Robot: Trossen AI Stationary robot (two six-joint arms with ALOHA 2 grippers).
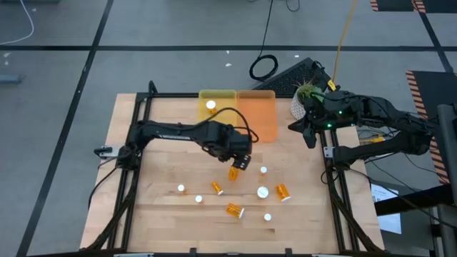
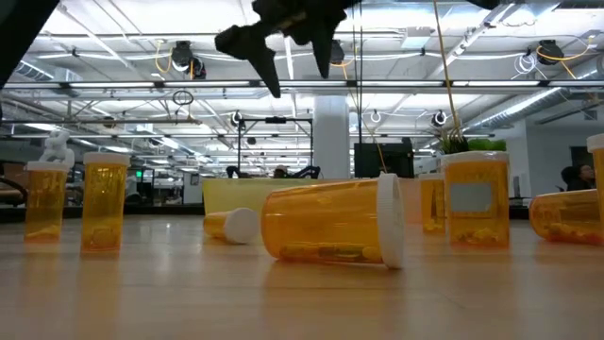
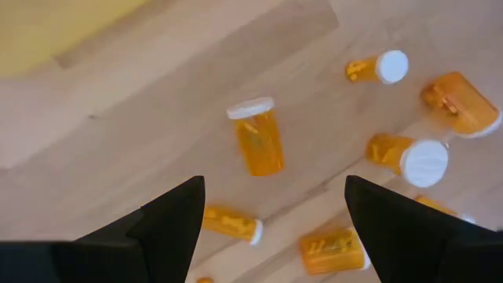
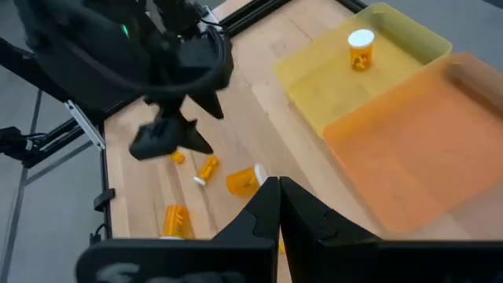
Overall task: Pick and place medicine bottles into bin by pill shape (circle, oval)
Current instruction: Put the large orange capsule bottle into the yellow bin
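From table height, a wide medicine bottle [image 2: 335,222] is lying on its side nearest the lens, white cap pointing right, pills showing through its lower wall. Two upright bottles [image 2: 104,202] are standing at its nine o'clock, and another wide one [image 2: 475,199] is standing at three o'clock. Only from above does the whole scatter read: bottles are spreading across the near half of the wooden table [image 1: 164,214], leaving bare wood toward the left edge and along the front rail.

The left gripper [image 1: 241,161] is hanging over the table's middle with its fingers spread wide and nothing between them. Its own wrist camera is looking straight down between those dark fingers [image 3: 169,220] at a fallen bottle [image 3: 257,138], the one lying just below the gripper in the overhead view [image 1: 233,172]; the low view confirms the fingers are well above the wood.

Farther back, at twelve o'clock, the yellow tray [image 1: 218,95] and the orange tray [image 1: 258,118] are sitting side by side, edges touching. One bottle [image 4: 361,49] is standing inside the yellow tray, plain from the right wrist camera; the orange tray is holding none.

The right gripper [image 4: 279,198] is waiting above the table's far right part, beside a potted plant [image 1: 305,96], its fingers pressed together.
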